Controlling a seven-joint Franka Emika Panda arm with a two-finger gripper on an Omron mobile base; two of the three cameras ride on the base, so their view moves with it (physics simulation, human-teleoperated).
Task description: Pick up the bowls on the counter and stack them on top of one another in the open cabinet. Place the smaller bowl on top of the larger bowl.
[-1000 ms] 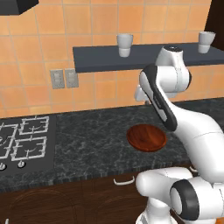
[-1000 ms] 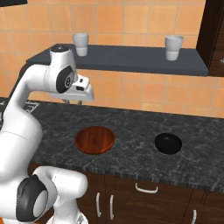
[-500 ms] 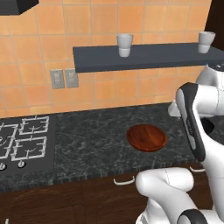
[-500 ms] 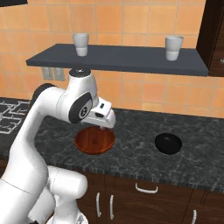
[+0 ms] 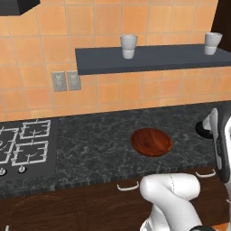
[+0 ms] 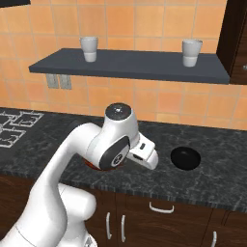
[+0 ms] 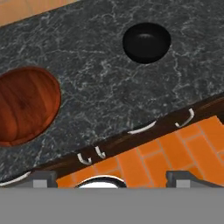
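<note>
The larger bowl [image 5: 151, 142], wide, shallow and reddish-brown, sits on the speckled counter [image 5: 94, 149]; the hand view has it at the left [image 7: 24, 105]. To its right on the counter rests the smaller bowl [image 6: 185, 157], round and black [image 7: 146, 42]; the arm partly covers it in the left base view [image 5: 203, 130]. My gripper [image 7: 111, 178] hangs open and empty above the counter's front edge, between the two bowls and nearer than both, with its fingertips [image 7: 43, 178] wide apart. In the right base view my arm hides most of the larger bowl. The open cabinet [image 6: 130, 65] runs along the wall above.
Two white cups [image 6: 89, 48] [image 6: 191, 52] stand on the shelf slab. A gas hob [image 5: 22, 144] lies at the counter's left end. Wall sockets [image 5: 65, 81] are under the shelf. Dark wooden doors with pale handles [image 7: 142, 128] front the counter, above an orange tiled floor [image 7: 144, 164].
My arm has swung down from near the shelf and to the right; the hand now hangs low over the counter's front edge. Both bowls and the cups have stayed put.
</note>
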